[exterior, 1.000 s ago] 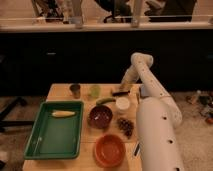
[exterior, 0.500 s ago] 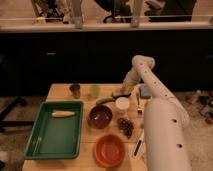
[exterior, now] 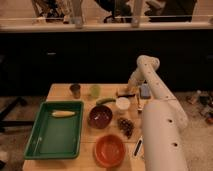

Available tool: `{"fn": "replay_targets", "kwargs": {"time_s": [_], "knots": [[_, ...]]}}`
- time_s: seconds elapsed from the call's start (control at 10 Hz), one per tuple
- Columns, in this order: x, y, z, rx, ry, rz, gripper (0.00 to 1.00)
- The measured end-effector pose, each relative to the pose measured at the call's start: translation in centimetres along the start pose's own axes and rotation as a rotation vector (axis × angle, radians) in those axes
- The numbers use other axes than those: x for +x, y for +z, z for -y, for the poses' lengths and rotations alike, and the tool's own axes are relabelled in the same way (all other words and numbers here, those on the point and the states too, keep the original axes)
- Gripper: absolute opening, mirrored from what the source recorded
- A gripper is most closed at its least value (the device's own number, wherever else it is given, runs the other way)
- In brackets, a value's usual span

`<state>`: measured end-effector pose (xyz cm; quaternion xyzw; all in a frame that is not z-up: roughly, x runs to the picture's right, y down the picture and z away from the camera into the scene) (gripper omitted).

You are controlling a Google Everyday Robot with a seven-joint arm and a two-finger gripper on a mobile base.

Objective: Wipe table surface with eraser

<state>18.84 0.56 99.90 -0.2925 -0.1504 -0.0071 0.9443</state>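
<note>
**Gripper low at far edge of table, holding eraser**

Gripper [exterior: 129, 90] sits at the far side of the table surface [exterior: 60, 91], arm reaching in from the right. Its claw is clenched. Eraser [exterior: 124, 93] is held in it, dark top up, long axis running left–right, roughly parallel to the far table edge. Blue-grey pad [exterior: 145, 90] just right of it. White cup [exterior: 122, 103] just in front, green cucumber [exterior: 105, 101] to its left. Dark bowl [exterior: 100, 116] mid-table, orange bowl [exterior: 109, 150] near front. Green tray [exterior: 35, 142] on left holds a corn cob [exterior: 63, 113].
</note>
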Motion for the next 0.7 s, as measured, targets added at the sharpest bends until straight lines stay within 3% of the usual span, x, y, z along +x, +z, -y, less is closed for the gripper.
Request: {"fn": "replay_targets", "kwargs": {"time_s": [0.6,0.7], "knots": [[-3.0,0.5,1.2,-0.004,-0.058,0.013,0.0],[-3.3,0.6,0.9,-0.014,-0.073,0.014,0.06]]}}
